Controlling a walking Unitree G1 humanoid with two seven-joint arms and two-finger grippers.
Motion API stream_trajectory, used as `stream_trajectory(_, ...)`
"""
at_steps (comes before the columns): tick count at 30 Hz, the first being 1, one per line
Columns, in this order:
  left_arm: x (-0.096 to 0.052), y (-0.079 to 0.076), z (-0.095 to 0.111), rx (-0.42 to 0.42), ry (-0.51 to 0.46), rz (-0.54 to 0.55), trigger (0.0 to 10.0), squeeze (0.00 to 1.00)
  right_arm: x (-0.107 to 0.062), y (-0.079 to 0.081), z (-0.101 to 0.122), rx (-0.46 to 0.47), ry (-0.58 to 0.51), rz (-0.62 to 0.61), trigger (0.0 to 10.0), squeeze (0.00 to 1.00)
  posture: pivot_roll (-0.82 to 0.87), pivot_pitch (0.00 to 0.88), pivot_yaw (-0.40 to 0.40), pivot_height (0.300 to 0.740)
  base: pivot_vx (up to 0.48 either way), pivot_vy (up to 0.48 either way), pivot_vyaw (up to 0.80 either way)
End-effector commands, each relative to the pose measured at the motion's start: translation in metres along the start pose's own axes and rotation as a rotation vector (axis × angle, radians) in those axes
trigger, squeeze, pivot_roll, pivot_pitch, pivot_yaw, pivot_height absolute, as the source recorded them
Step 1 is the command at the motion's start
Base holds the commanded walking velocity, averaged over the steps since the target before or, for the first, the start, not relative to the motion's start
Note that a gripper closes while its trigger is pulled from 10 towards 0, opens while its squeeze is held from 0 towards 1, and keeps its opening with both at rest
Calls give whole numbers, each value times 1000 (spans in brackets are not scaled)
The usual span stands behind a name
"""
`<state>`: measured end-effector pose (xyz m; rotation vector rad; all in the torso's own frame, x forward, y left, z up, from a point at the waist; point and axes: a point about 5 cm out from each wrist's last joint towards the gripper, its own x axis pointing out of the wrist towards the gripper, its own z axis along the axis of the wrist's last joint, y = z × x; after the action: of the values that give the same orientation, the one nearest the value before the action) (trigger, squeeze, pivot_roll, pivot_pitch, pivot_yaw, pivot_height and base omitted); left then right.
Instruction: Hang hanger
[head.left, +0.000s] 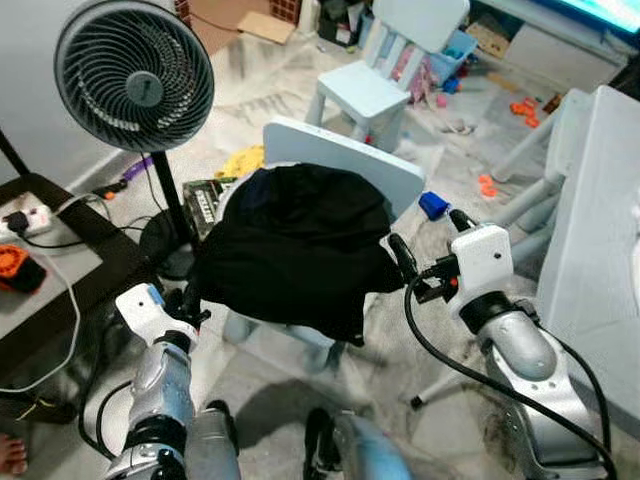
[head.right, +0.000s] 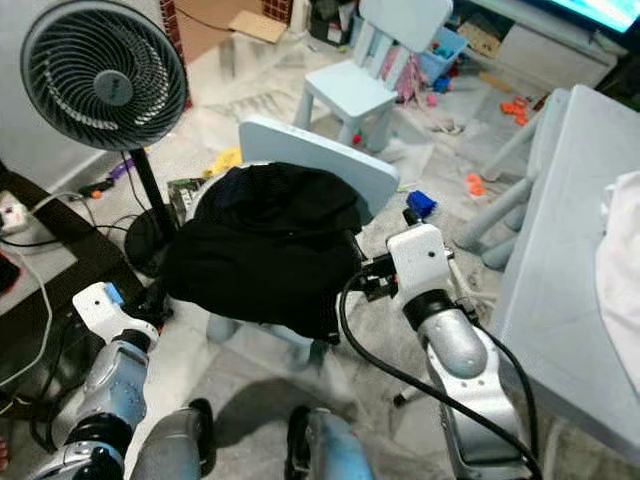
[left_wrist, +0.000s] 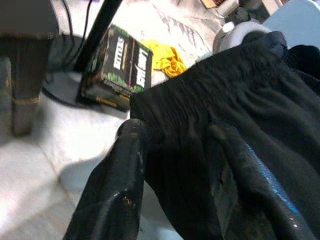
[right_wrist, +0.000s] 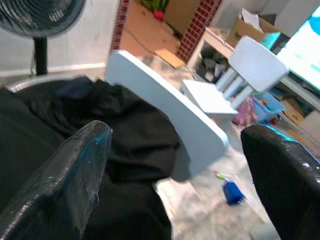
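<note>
chair seat (head.left: 300, 335): mostly hidden under black garment (head.left: 295, 250) | hanger: cannot be made out

You see a plain black garment (head.left: 295, 245) draped on a pale blue chair (head.left: 345, 160). At ten o'clock stands a black fan (head.left: 135, 75) with a grey hub. The floor (head.left: 300, 75) is grey-white marbled, with orange toys (head.left: 522, 108), a yellow cloth (head.left: 243, 160) and a blue block (head.left: 433, 205). Both arms are silver with white wrists.

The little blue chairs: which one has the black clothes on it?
The near chair, between the left gripper and right gripper, carries the black garment. The far chair is bare.
</note>
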<state>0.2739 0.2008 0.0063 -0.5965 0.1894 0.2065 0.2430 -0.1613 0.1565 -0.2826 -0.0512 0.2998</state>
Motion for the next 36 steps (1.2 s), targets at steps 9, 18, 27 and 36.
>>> stream_trajectory(9, -13, 11, -10, -30, -23, 89, 10000, 1000, -16, -6, 4, -13, 47, 8, 10000, 0, -215, 317, -224, 740, 0, 0, 0)
stream_trajectory(18, -23, 34, 0, 10, -80, 173, 10000, 1000, -26, -6, 3, -13, 88, 23, 10000, 0, -225, 350, -249, 740, 0, 0, 0)
stream_trajectory(27, -13, 31, 10, 13, -89, 129, 10000, 0, -36, -12, 7, -36, 116, 18, 10000, 0, -266, 368, -273, 740, 0, 0, 0)
stream_trajectory(36, 1, 22, 21, 4, -101, 91, 10000, 0, -48, -17, 7, -51, 156, 13, 10000, 0, -295, 386, -296, 740, 0, 0, 0)
